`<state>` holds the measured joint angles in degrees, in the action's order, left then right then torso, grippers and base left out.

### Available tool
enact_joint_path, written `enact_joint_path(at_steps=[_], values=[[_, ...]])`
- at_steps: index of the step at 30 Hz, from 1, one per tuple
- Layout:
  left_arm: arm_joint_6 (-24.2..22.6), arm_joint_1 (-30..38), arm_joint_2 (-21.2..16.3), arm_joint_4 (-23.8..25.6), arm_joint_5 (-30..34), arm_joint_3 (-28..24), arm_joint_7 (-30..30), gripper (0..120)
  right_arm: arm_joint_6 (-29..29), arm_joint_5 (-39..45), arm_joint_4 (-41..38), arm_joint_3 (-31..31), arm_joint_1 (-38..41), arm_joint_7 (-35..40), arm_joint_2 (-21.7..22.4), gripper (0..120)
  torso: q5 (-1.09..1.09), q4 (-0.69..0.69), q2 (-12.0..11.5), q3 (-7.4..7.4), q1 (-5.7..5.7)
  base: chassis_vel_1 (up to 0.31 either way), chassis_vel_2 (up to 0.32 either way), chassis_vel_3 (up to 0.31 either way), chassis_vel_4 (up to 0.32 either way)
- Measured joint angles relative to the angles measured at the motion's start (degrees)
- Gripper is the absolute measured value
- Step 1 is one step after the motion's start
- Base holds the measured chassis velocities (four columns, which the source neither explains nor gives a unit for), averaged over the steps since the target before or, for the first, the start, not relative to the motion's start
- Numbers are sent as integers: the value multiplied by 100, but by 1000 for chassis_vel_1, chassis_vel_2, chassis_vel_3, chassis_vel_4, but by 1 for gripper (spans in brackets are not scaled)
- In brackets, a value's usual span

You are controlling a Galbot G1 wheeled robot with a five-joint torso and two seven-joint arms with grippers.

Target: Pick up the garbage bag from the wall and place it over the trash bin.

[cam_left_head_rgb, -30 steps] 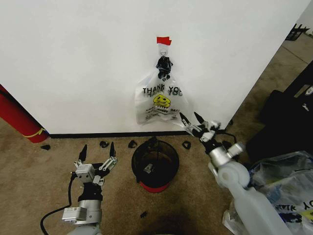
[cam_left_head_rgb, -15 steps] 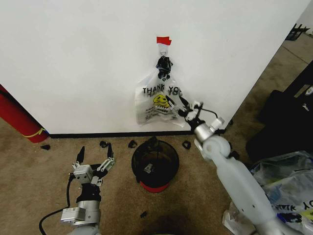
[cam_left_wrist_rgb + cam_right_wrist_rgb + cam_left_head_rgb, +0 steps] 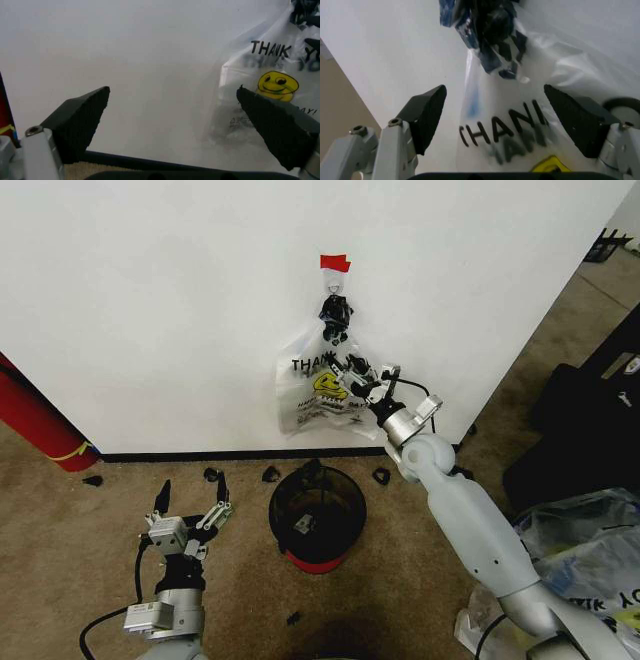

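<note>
On the white wall (image 3: 150, 300), under a red tape strip (image 3: 334, 262), a small hook holds the garbage bag (image 3: 336, 315), a crinkly bunch of black and blue plastic (image 3: 485, 33). A whitish "THANK YOU" smiley bag (image 3: 315, 405) hangs below it. My right gripper (image 3: 357, 374) is open, its fingers right in front of the smiley bag just below the bunch (image 3: 495, 93). Low on the left, my left gripper (image 3: 193, 495) is open and holds nothing (image 3: 172, 97). The black mesh trash bin (image 3: 350, 520) with a red base stands on the carpet under the bags.
A red cylinder (image 3: 35, 420) leans at the left wall. Small black pieces (image 3: 270, 475) lie along the baseboard. Clear printed bags (image 3: 590, 550) are piled at the right, beside black furniture (image 3: 590, 420).
My right arm has risen and swung left, from beside the smiley bag's lower right corner to directly in front of it near the hook. The left gripper sank slightly.
</note>
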<state>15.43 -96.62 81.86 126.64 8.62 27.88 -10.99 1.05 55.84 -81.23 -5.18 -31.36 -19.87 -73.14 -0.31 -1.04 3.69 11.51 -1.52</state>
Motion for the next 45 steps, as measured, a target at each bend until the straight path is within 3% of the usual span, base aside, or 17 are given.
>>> enact_joint_path(at_steps=[6, 18, 28, 38, 40, 45], values=[[4, -16, -4, 4, 3, 20, -1, 100, -5, -15, 141, -139, 128, -22, -216, 72, 0, 0, 0, 0, 0, 0, 0, 0, 0], [14, -1, -27, 16, 49, 7, -1, 100, -5, -68, 214, -155, 201, -115, -208, 51, 0, 0, 0, 0, 0, 0, 0, 0, 0], [22, -92, -11, 118, 59, 13, 10, 99, -13, -69, 307, -151, 304, -176, -118, 49, 1, 0, 0, 0, 0, 0, 0, 0, 0], [72, -276, 88, 381, 17, -14, 21, 99, -18, -107, 470, -72, 467, -189, -94, 14, 2, 0, 0, 0, 0, 0, 0, 0, 0], [98, -299, 87, 387, 15, -7, 21, 99, -17, -108, 510, -62, 525, -190, -100, 2, 0, 0, 0, 0, 0, 0, 0, 0, 0], [118, -306, 90, 388, 15, -12, 22, 99, -16, -110, 586, -18, 642, -189, -105, 0, 0, 0, 0, 0, 0, 0, 0, 0, 0]])
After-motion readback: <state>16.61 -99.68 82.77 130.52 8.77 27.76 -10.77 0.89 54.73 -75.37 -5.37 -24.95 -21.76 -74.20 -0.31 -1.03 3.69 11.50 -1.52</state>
